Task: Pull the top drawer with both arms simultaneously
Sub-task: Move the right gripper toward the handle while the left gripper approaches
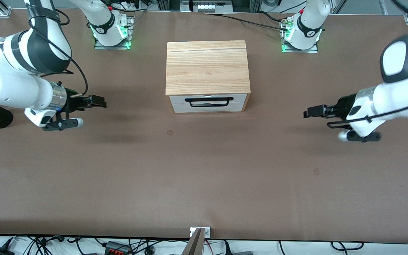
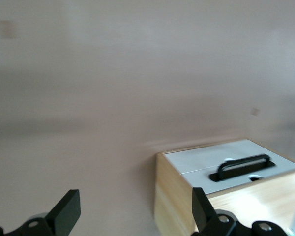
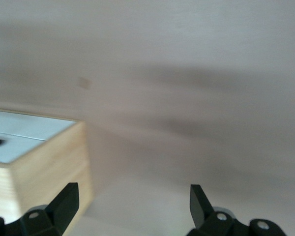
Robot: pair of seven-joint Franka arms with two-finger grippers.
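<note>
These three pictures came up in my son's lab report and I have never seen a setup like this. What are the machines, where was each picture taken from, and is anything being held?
Two white robot arms stand at a brown table. The wide picture looks down from a high camera facing them. The other two come from cameras on the arms' wrists, so the black fingers at their edges belong to the grippers.

On the table sits one wooden box with two white drawer fronts. The top drawer has a black bar handle and is closed.

The left gripper hovers over the table toward its own end, the right gripper toward the other end. Both are open, hold nothing, and are well apart from the box.
</note>
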